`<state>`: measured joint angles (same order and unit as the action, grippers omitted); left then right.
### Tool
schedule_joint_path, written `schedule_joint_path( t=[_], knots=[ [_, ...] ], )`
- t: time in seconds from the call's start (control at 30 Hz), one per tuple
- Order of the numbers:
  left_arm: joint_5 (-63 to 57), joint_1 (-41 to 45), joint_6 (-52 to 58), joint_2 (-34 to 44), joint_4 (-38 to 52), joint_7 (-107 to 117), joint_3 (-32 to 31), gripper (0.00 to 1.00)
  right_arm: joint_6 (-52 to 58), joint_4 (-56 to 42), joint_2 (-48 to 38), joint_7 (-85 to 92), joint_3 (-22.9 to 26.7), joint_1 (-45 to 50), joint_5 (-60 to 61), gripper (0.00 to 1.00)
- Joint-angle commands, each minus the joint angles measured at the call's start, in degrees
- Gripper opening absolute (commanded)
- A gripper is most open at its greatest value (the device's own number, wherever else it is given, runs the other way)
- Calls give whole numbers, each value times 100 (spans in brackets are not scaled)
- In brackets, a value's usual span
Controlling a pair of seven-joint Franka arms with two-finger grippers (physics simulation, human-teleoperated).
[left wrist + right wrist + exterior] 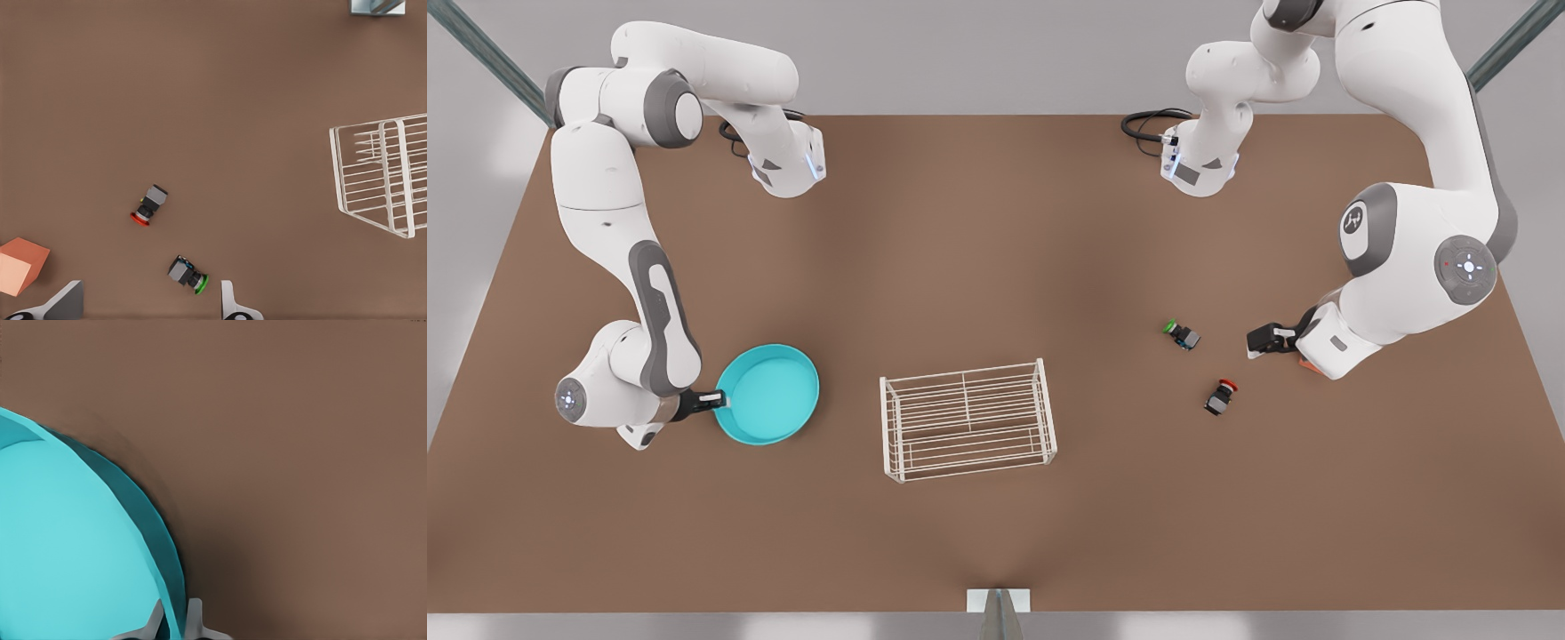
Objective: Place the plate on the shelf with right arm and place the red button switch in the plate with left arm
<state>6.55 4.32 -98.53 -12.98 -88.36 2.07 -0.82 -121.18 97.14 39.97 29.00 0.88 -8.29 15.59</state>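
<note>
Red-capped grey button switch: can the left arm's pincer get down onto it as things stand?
Probably yes. The left pincer is open, nearby, and the red-capped grey switch lies alone on bare brown table, apart from the green-capped switch.

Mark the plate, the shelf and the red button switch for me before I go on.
plate [769, 396]: front view, middle of the turquoise dish floor.
shelf [966, 388]: front view, centre bar of the top tier.
red button switch [149, 205]: left wrist view, on its grey body next to the red cap.
</note>
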Motion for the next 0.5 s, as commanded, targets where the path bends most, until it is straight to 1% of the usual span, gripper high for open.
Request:
schedule_joint_path(
  t=[0.0, 0.07, 0.27, 0.33, 0.37, 0.4, 0.43, 0.47],
  knots=[
    [-4, -1, -17, 6, 3, 39, 3, 100, 156, -11, -24, 387, 0, 3, 6, 25],
    [-4, -1, -17, 6, 3, 31, 3, 100, 490, -29, -191, 378, 0, 3, 50, 25],
    [-4, -1, -26, -3, 3, 179, -6, 100, 1035, -37, -595, 378, -18, -6, 59, 24],
    [-250, 183, -298, 6, -172, 514, -24, 100, 1431, -37, -797, 378, -26, -6, 252, 24],
    [-311, 393, -832, 312, -855, 514, -24, 100, 1588, -37, -920, 352, -61, 3, 357, 24],
    [-610, 789, -2044, 936, -2209, 750, -32, 100, 1764, -37, -1026, 317, -79, 21, 419, 24],
    [-619, 1053, -2407, 850, -2379, 945, -50, 100, 1817, -37, -1096, 317, -97, 21, 419, 23],
    [-672, 1089, -2811, 789, -2563, 805, -50, 100, 1967, -37, -1175, 308, -105, 21, 428, 23]
  ],
)
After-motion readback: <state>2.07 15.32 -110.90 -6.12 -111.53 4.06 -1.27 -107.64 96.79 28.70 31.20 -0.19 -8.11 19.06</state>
